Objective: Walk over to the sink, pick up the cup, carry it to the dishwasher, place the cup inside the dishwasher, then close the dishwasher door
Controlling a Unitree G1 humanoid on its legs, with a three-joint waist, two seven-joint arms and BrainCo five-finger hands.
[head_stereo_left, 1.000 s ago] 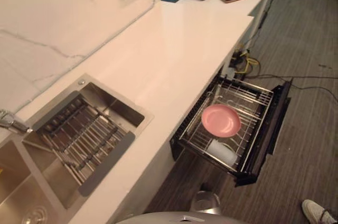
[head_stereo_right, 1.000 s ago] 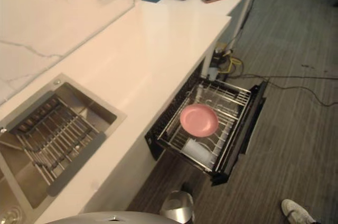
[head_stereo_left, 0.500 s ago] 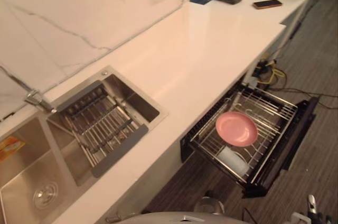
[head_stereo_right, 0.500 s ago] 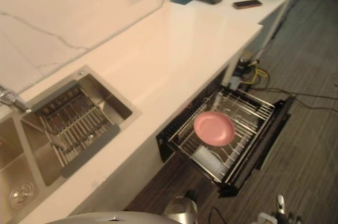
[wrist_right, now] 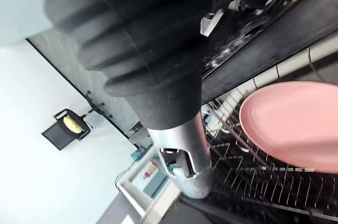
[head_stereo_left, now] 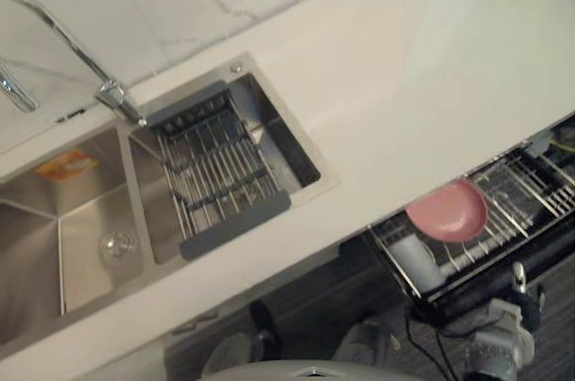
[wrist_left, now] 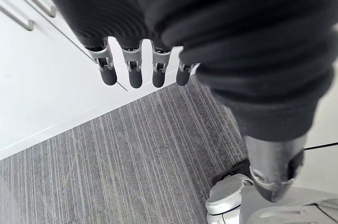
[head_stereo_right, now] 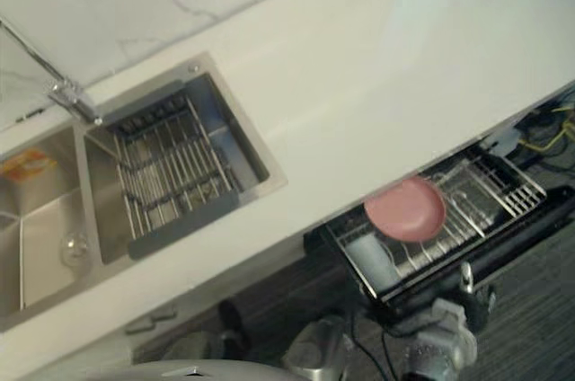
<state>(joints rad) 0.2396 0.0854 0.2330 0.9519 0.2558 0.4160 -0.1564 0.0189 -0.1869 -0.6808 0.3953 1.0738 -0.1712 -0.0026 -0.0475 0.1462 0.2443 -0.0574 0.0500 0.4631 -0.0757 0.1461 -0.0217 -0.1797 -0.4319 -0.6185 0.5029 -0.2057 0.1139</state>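
Head camera looks down on the white counter (head_stereo_left: 422,75) with the sink (head_stereo_left: 85,246) set into it. A wire drain rack (head_stereo_left: 216,174) sits in the basin nearer the dishwasher, and the faucet (head_stereo_left: 54,26) rises from the back edge. The dishwasher (head_stereo_right: 512,237) stands open below the counter edge with its basket pulled out. I see the cup (head_stereo_right: 370,258) in that basket, at the end nearer the sink, just beside a pink plate (head_stereo_right: 406,208), with no hand on it. The left hand (wrist_left: 158,73) hangs over the grey striped floor (wrist_left: 132,155) near white cabinet fronts (wrist_left: 47,81); its fingers (wrist_left: 108,71) are straight and relaxed, holding nothing. The right hand (wrist_right: 185,166) is just outside the front edge of the dishwasher basket, near the pink plate. That hand is spread open.
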